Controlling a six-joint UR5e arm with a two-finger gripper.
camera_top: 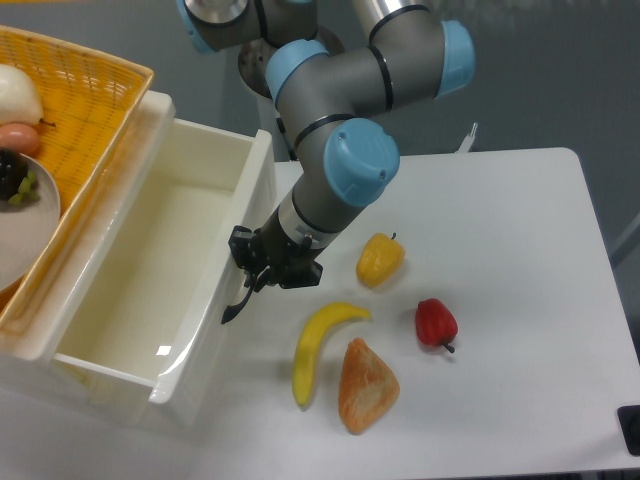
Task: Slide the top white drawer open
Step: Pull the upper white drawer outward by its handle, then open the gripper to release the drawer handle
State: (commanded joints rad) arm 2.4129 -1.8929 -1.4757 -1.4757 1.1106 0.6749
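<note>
Presently: gripper [250,283] clamped on black handle [238,303] of the top white drawer [215,310] — well extended. Risks — overtravel, or front panel nudging banana [318,345].

A white counter [520,330] fills the right and lower part of the frame. On it, near the middle, lie a yellow pepper [380,259], a red pepper [436,323] to its lower right, a banana [316,347] and a bread roll [365,386] just beside the banana.
</note>
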